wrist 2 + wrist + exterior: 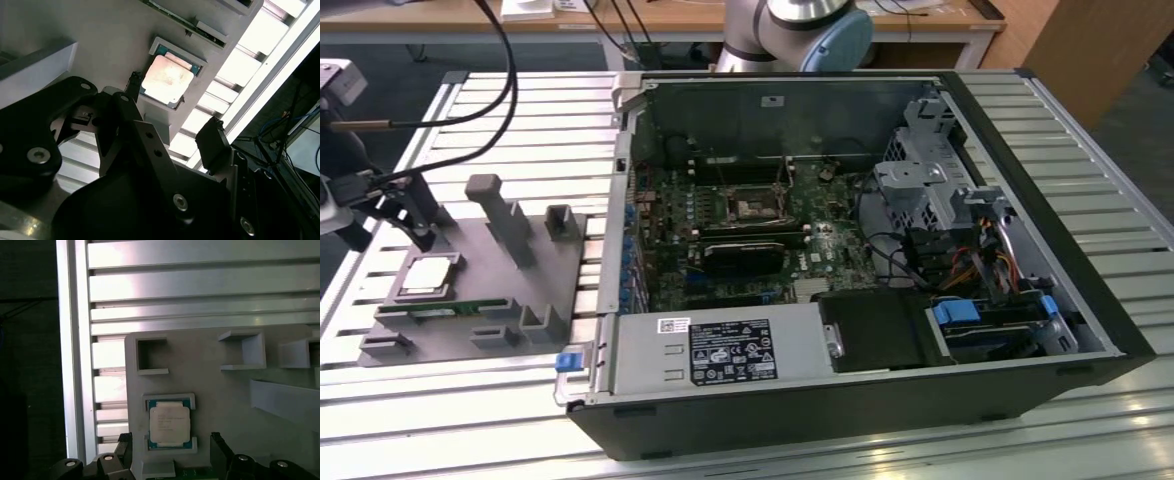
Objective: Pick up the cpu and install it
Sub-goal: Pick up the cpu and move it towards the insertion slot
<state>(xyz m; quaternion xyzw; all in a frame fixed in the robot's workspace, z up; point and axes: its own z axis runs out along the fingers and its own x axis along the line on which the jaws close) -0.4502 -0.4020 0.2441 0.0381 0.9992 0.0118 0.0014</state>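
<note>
Tool [170, 441] spread wide and empty, just above cpu [169, 425] seated in grey tray [225, 390] pocket, lid print unreadable

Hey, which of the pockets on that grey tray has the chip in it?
The framed square pocket nearest the open gripper holds the cpu; the three open-sided pockets beyond it on the tray sit empty.

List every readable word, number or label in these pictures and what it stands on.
Power supply label: print too small to read.
White sticker beside it: unreadable.
cpu lid: faint lines of print, too blurred to read.
Nothing can be quoted.
</note>
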